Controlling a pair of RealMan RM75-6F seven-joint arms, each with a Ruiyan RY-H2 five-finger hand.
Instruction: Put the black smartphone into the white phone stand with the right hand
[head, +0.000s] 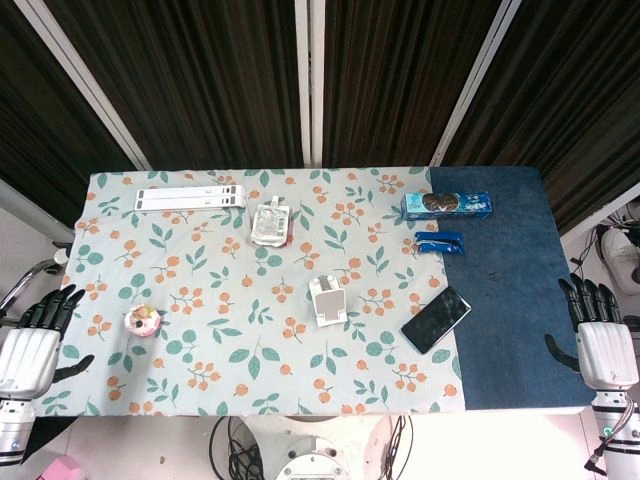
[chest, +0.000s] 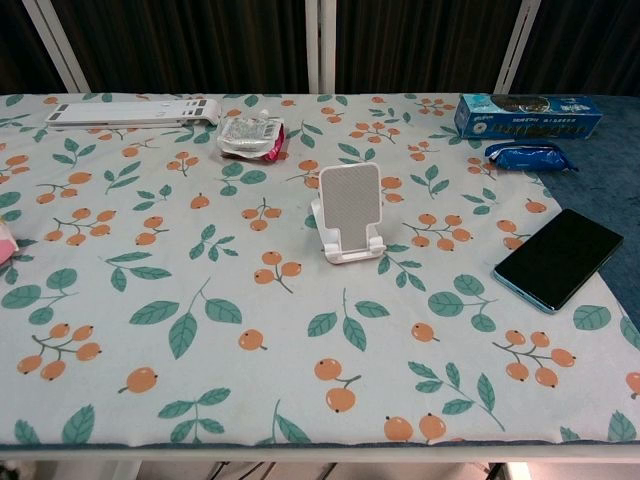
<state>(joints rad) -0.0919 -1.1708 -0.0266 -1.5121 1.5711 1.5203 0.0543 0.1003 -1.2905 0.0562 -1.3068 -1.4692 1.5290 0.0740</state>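
Note:
The black smartphone (head: 436, 319) lies flat and slanted at the right edge of the floral cloth, also clear in the chest view (chest: 558, 257). The white phone stand (head: 326, 300) stands upright near the table's middle, left of the phone (chest: 349, 213); nothing sits in it. My right hand (head: 598, 332) hangs open beside the table's right edge, well right of the phone, fingers spread and holding nothing. My left hand (head: 35, 335) is open off the table's left edge. Neither hand shows in the chest view.
A blue biscuit box (head: 446, 205) and a small blue packet (head: 440, 242) lie behind the phone. A silver snack pouch (head: 270, 222) and a long white power strip (head: 191, 198) sit at the back. A small pink cupcake-like thing (head: 142, 320) is at the left.

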